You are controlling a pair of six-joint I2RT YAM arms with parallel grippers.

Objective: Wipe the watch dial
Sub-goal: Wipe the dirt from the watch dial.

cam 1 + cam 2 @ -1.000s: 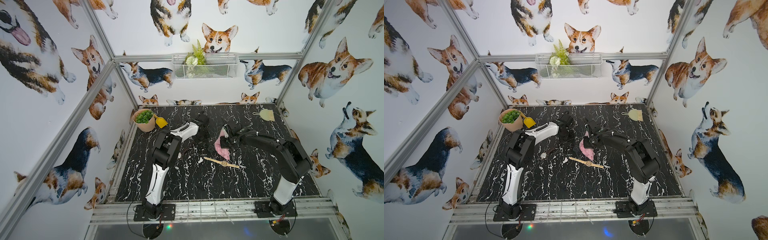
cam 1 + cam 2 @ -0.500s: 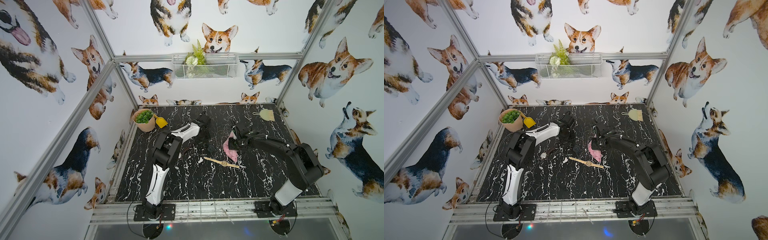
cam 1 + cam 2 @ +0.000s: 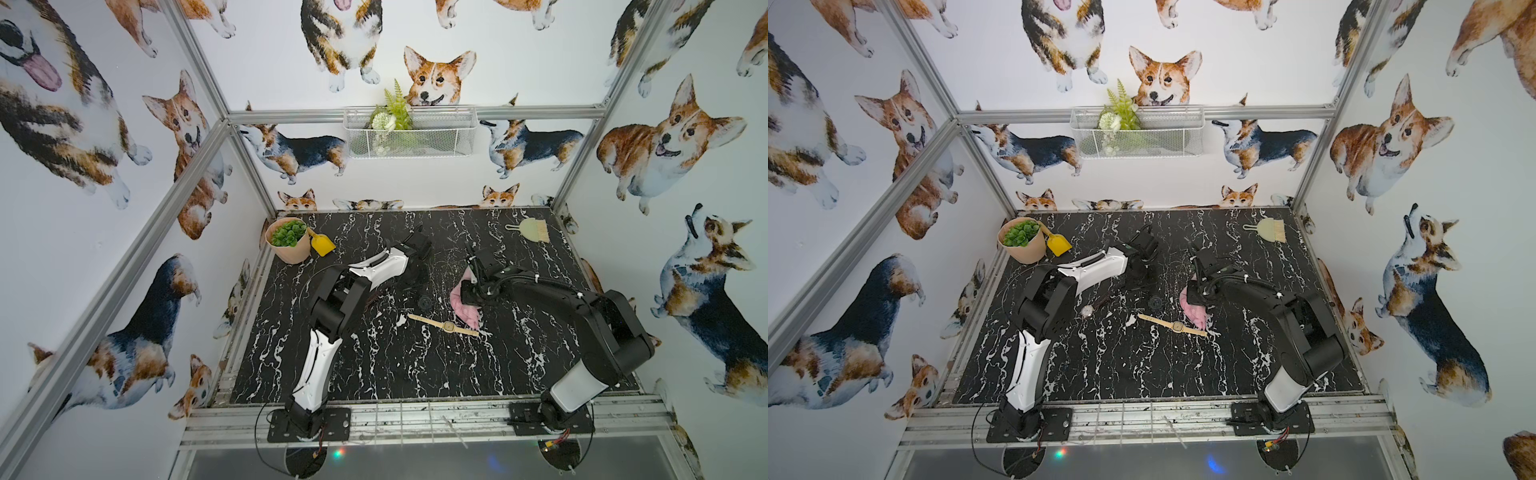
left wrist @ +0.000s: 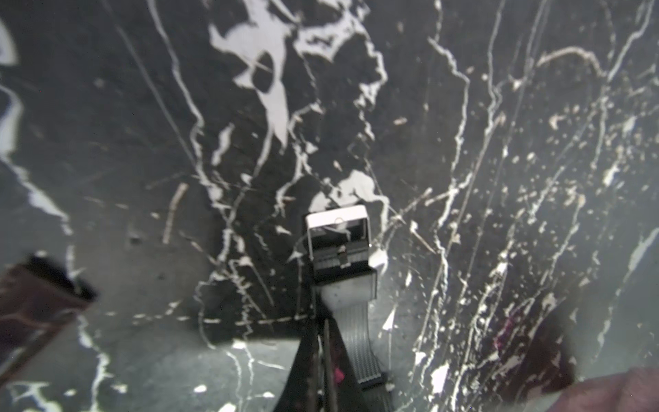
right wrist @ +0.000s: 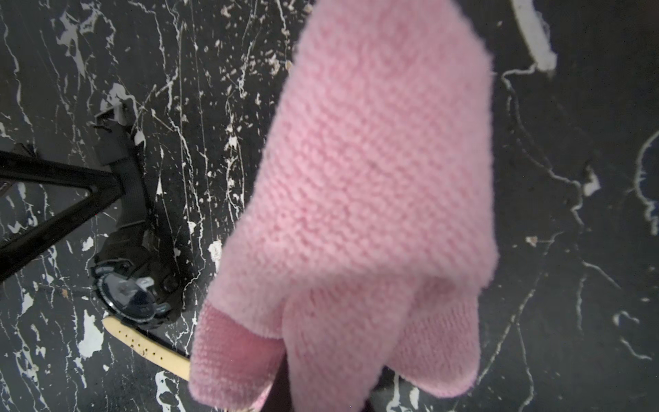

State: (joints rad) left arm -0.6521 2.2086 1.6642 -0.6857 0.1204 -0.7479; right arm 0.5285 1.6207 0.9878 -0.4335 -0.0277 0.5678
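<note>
My right gripper squeezes the pink cloth, left gripper pinches the black watch. Floppy cloth could miss the dial.

A yellow scoop lies beside the potted succulent, brush well apart.

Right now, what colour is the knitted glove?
Pink; the glove shows best in the right wrist view.

A pink knitted glove is overflowing the right wrist view, covering most of a beige watch strap; a black watch strap is running off the left wrist view.
</note>
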